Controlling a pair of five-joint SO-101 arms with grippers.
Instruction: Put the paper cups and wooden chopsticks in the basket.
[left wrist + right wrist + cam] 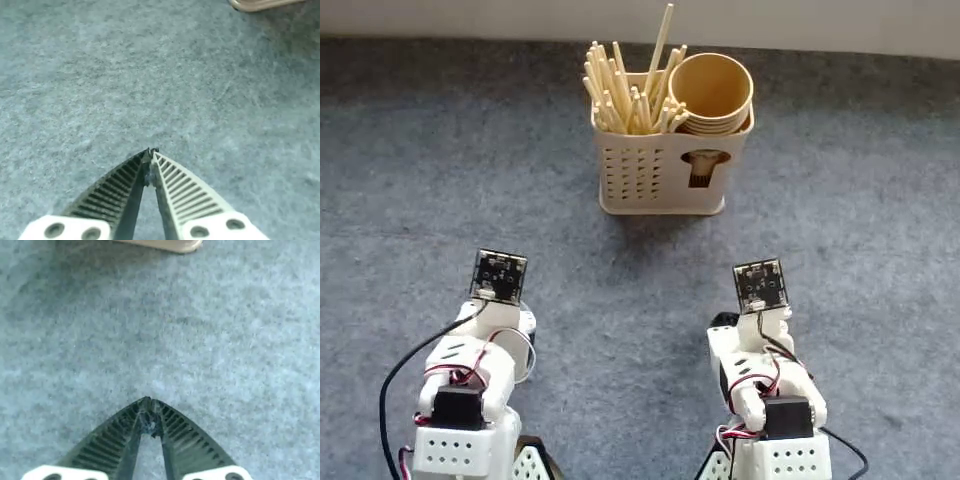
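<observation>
We judge task done: cups (712, 92) and chopsticks (625, 98) stand in basket (655, 178). Left gripper (150, 153), right gripper (146, 402): pressed together, empty, well apart from basket.

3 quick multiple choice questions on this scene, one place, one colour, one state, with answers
1. The paper cups are: A) stacked in the basket, beside the chopsticks; B) lying outside it; C) held in jaws.
2. The basket is: A) black; B) cream; C) blue.
3. Both arms' jaws are: A) wide open; B) gripping a chopstick; C) shut on nothing.
Answers: 1 A, the high view shows the stack inside the rim. 2 B, its perforated wall is cream. 3 C, the left gripper and right gripper show tips meeting over carpet.
</observation>
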